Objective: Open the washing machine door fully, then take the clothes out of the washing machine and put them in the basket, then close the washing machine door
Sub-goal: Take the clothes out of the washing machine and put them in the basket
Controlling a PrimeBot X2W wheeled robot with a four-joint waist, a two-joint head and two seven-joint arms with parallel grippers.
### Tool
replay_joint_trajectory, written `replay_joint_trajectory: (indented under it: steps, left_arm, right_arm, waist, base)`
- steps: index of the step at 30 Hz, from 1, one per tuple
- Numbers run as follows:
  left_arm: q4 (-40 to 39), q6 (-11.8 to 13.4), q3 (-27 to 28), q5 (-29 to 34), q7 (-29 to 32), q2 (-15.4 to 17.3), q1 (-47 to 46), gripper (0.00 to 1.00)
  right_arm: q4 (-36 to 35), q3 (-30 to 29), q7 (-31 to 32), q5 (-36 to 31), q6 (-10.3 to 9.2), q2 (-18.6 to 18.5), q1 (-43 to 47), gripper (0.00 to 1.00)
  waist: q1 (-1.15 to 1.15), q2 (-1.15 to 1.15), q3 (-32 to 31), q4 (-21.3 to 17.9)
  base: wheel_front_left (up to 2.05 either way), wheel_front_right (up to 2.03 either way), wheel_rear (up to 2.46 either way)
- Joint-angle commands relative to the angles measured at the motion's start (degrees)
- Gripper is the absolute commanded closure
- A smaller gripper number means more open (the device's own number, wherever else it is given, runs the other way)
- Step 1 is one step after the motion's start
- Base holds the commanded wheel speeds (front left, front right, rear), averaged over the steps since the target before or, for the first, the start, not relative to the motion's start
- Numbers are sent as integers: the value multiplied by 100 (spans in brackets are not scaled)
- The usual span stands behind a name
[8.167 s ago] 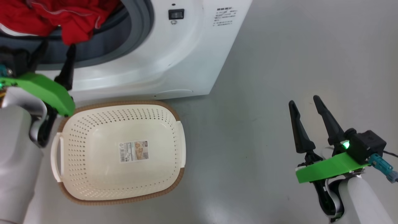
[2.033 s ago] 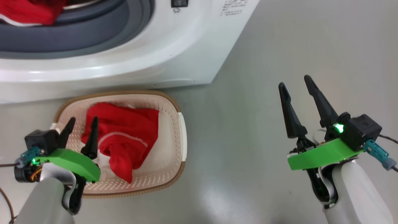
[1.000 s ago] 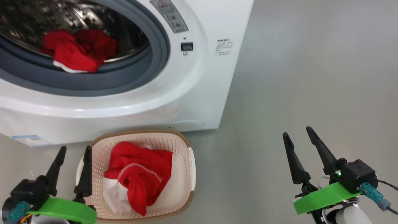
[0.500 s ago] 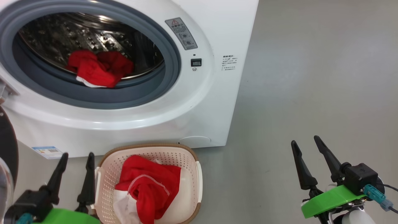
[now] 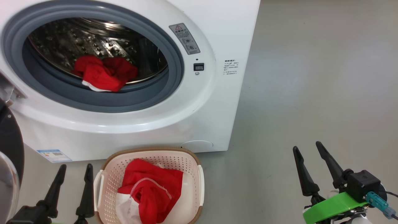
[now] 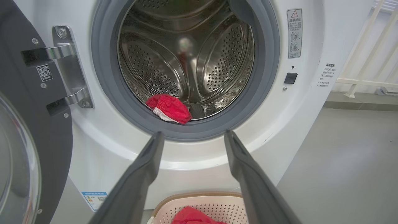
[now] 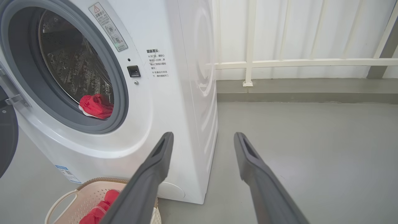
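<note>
The white washing machine (image 5: 199, 102) stands open, its black-rimmed door (image 5: 11, 146) swung out at the left edge. Some of the red clothes (image 5: 104, 74) lie at the front of the steel drum, just behind the grey gasket. More red and white clothes (image 5: 149, 189) fill the cream basket (image 5: 192, 161) on the floor before the machine. My left gripper (image 5: 76, 166) is open and holds nothing, just left of the basket. In the left wrist view its fingers (image 6: 149, 161) point at the drum's mouth. My right gripper (image 5: 306, 145) hangs open over bare floor, far right.
A blue label sticker (image 5: 53, 155) sits low on the machine's front. Grey floor (image 5: 311, 93) stretches to the right of the machine. A white railing (image 7: 248, 62) runs along the wall behind it. The open door (image 6: 31, 124) stands close to my left arm.
A red garment that hung at the drum's mouth now lies in the basket. My left gripper has come out of the opening. The camera has tilted up, showing more of the drum.
</note>
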Motion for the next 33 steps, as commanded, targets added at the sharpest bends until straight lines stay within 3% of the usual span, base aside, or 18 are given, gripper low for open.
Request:
replay_joint_trajectory:
  steps: [1,33]
  left_arm:
    - [-192,-31,217,51,-30,63,-4,0]
    - [-646,-31,499,235,-30,-198,457,0]
  right_arm:
    - [-154,86,-37,-37,36,-28,-14,0]
    - [-278,-47,-37,-56,36,28,252,0]
  waist:
    - [0,0,-4,3]
    - [0,0,-79,39]
  base:
    - [0,0,0]
    - [0,0,0]
